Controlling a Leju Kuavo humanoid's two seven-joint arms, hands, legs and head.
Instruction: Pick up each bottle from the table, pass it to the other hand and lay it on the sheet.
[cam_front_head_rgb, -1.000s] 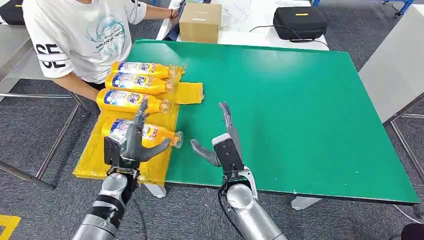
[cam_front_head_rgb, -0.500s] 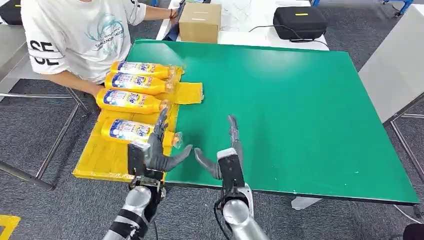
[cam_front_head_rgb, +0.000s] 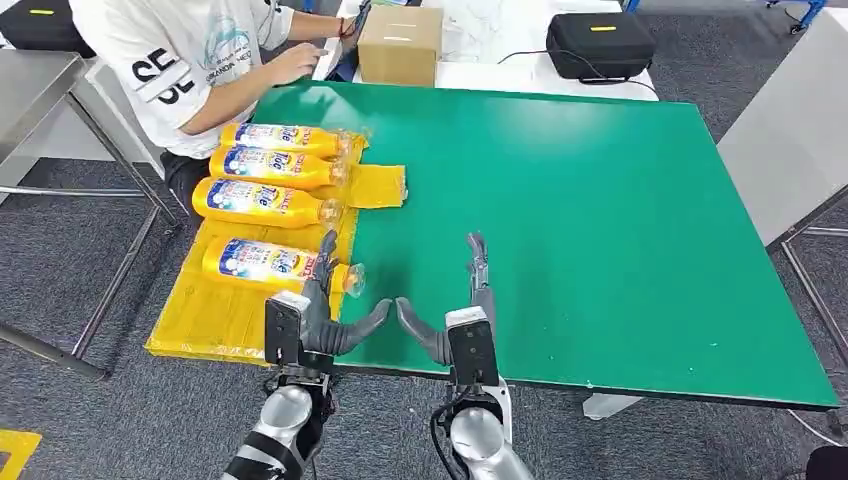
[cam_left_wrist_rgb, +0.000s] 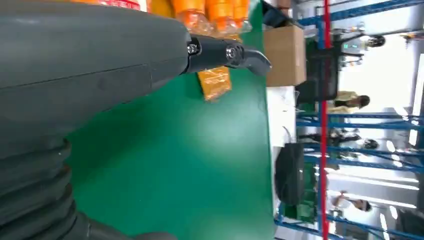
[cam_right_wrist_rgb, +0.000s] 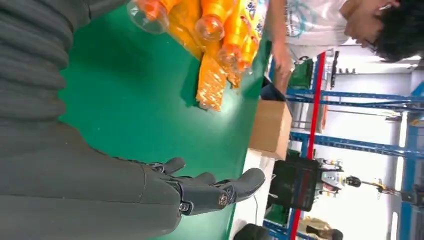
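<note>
A: Where are the bottles seen?

B: 4 yellow bottles are laid side by side on the yellow sheet (cam_front_head_rgb: 215, 318) at the left edge of the green desk (cam_front_head_rgb: 600, 220), caps toward the desk's middle. The nearest bottle (cam_front_head_rgb: 270, 262) is set a little apart from the other 3: the second bottle (cam_front_head_rgb: 258, 200), the third bottle (cam_front_head_rgb: 270, 165) and the farthest bottle (cam_front_head_rgb: 285, 138), which are packed close together.

A: How is the left hand placed?

B: The left hand (cam_front_head_rgb: 310, 310) is held over the near edge of the desk, just beside the nearest bottle's cap end. Its fingers (cam_front_head_rgb: 325, 255) are spread and nothing is gripped; the thumb is pointed toward the other hand. Whether the fingers touch the bottle cannot be told.

A: And the right hand?

B: The right hand (cam_front_head_rgb: 462, 315) is held close beside the left, above bare green surface. Its fingers (cam_front_head_rgb: 478, 258) are stretched forward and apart, with nothing held. In the right wrist view the same fingers (cam_right_wrist_rgb: 215, 187) are seen extended over the desk, well apart from the bottle caps.

A: What else is noted?

B: A person in a white printed shirt (cam_front_head_rgb: 190, 50) is seated at the far left corner. A cardboard box (cam_front_head_rgb: 400, 45) and a black case (cam_front_head_rgb: 598, 42) are seen on a white surface beyond the desk.
</note>
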